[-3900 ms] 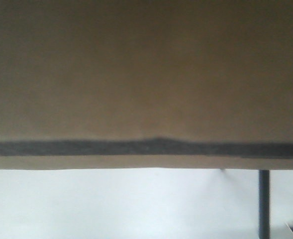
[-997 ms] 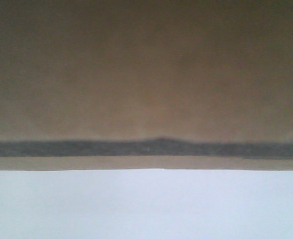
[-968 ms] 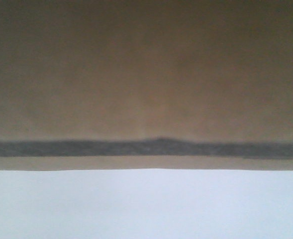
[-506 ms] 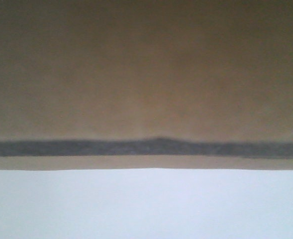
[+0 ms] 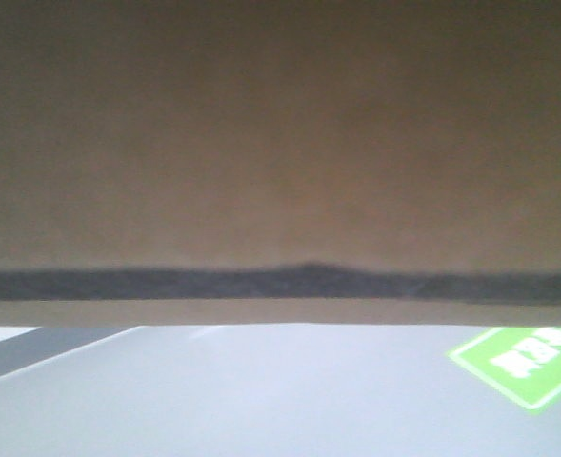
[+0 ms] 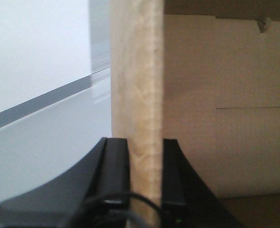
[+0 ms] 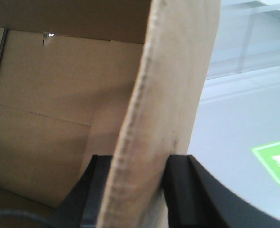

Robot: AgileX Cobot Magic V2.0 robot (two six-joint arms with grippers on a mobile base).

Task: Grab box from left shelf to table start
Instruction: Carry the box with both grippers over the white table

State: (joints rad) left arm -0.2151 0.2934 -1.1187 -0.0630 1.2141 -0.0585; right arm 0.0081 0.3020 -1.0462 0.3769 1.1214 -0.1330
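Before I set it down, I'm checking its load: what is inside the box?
Inside the box, the wrist views show only bare cardboard walls and slivers of floor. Most of the floor is hidden behind the clamped walls, left gripper and right gripper.

Left gripper (image 6: 144,147), right gripper (image 7: 139,164): clamped.

In the front view the box (image 5: 280,143) was a brown blur that ran off the top, left and right edges. The dark band (image 5: 280,284) near its lower edge was too soft to make out. The green sign (image 5: 526,364) was cut by the right edge, its white letters unreadable. In both wrist views the box ran past the top edge. The left gripper (image 6: 144,143) and right gripper (image 7: 140,160) were cut off at the bottom, their inner faces hidden against the cardboard.
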